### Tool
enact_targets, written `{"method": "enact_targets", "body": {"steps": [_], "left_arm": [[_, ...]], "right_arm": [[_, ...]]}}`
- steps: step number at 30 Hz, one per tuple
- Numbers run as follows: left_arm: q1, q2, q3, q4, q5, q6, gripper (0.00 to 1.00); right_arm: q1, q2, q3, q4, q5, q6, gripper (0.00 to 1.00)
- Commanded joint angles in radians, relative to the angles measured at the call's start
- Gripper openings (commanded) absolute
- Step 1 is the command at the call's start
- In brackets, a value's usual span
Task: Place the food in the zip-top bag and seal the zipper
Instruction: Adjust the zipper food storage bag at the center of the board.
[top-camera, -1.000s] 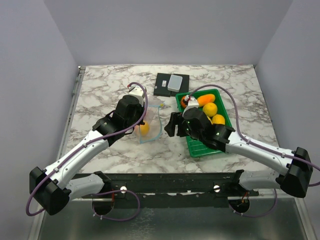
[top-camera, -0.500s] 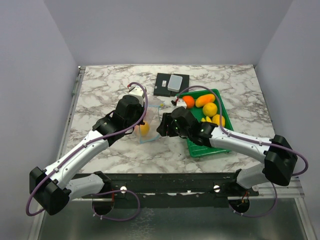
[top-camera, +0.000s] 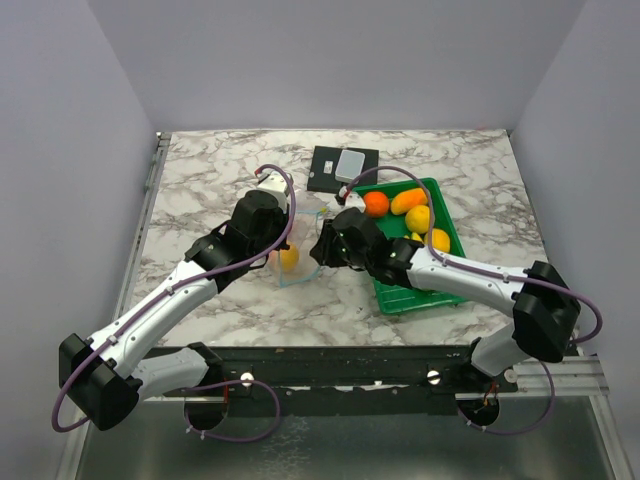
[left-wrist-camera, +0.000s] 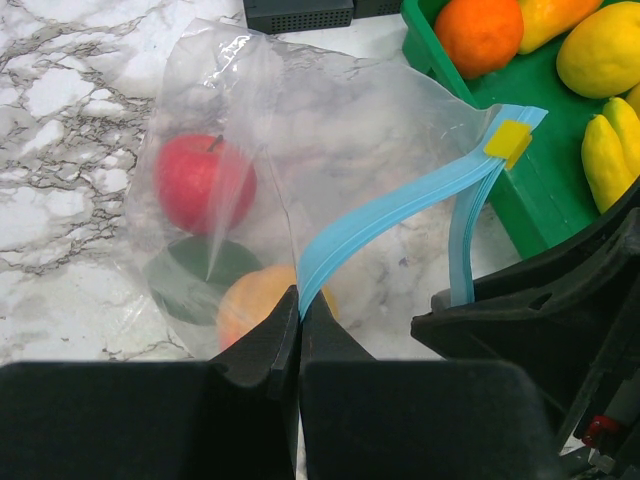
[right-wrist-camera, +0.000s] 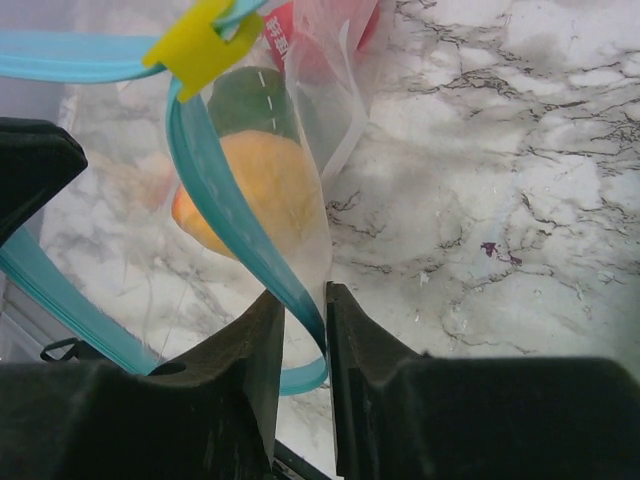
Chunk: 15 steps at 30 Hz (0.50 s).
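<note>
left hand (left-wrist-camera: 300, 300): clenched on the zipper (left-wrist-camera: 400, 205)
right hand (right-wrist-camera: 305, 295): fingers straddle the zipper closely; cannot tell whether gripping

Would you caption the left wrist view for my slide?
Left jaws pinch the blue zipper; bag holds red fruit, green fruit, orange fruit.

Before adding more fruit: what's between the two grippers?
The open mouth of the zip-top bag, its zipper strung from left gripper to right gripper; left wrist view shows it.
</note>
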Motion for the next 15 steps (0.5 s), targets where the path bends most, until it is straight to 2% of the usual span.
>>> {"method": "enact_targets", "body": {"steps": [1,4,5,12,15], "left_arm": [[-0.003,-0.007,-0.003,0.008,0.002,0.005,0.00],[-0.002,-0.007,-0.003,0.007,0.006,0.007,0.00],[-0.003,-0.007,-0.003,0.007,0.006,0.006,0.00],[-0.003,0.009,-0.002,-0.003,0.013,0.007,0.00],[-0.003,0.011,-0.002,-0.019,0.001,0.009,0.07]], "right_arm": [[0.007,0.023,0.045,0.010,0.039,-0.002,0.24],[0.007,0.020,0.051,0.007,0.043,-0.007,0.03],[0.007,0.017,0.051,0.007,0.046,-0.007,0.01],[0.007,-0.008,0.057,0.007,0.074,-0.015,0.01],[0.007,-0.013,0.062,0.002,0.078,-0.015,0.00]]}}
